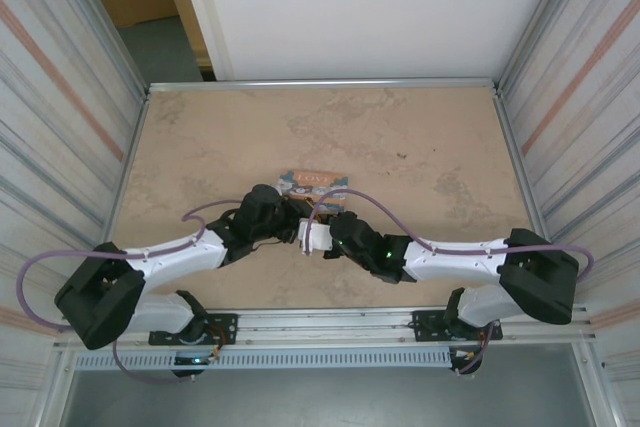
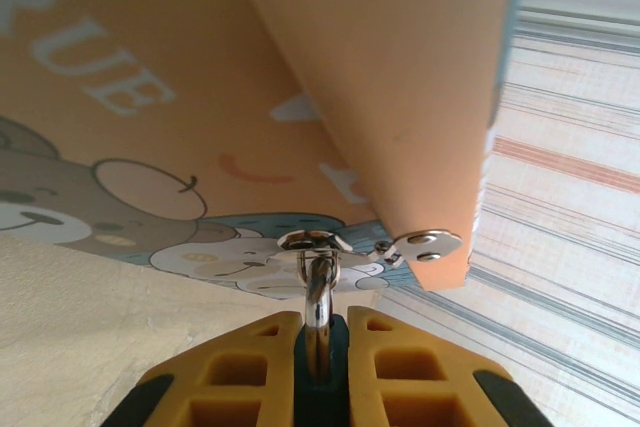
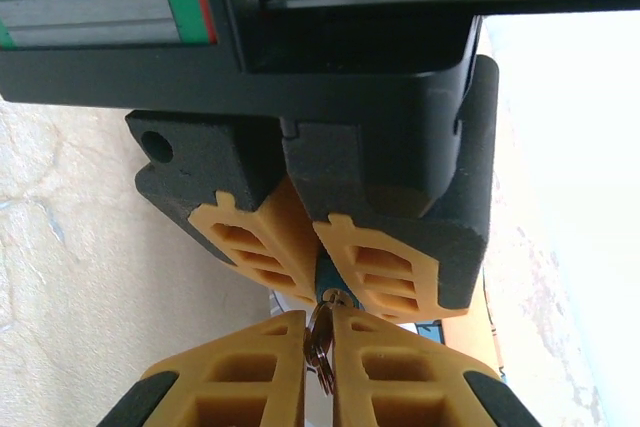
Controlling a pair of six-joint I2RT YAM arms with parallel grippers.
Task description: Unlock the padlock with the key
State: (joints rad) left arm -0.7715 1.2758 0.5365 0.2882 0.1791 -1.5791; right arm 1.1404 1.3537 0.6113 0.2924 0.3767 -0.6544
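Note:
The padlock point(image 2: 320, 372) has a dark blue body and a silver shackle point(image 2: 319, 292) that runs up through the hasp of the orange-and-teal bear tin point(image 2: 150, 127). My left gripper point(image 2: 320, 339) is shut on the padlock body. In the right wrist view, the blue padlock point(image 3: 329, 284) sits between the left gripper's yellow fingers point(image 3: 262, 247). My right gripper point(image 3: 321, 335) is shut on the key point(image 3: 322, 345), whose tip is at the padlock's underside. From above, the left gripper point(image 1: 290, 224) and the right gripper point(image 1: 312, 236) meet in front of the tin point(image 1: 310, 184).
The tin lies on the beige table point(image 1: 430, 147), near its middle. Metal rails and striped walls point(image 1: 60, 97) close in both sides, with a white wall at the back. Open tabletop lies beyond and beside the tin.

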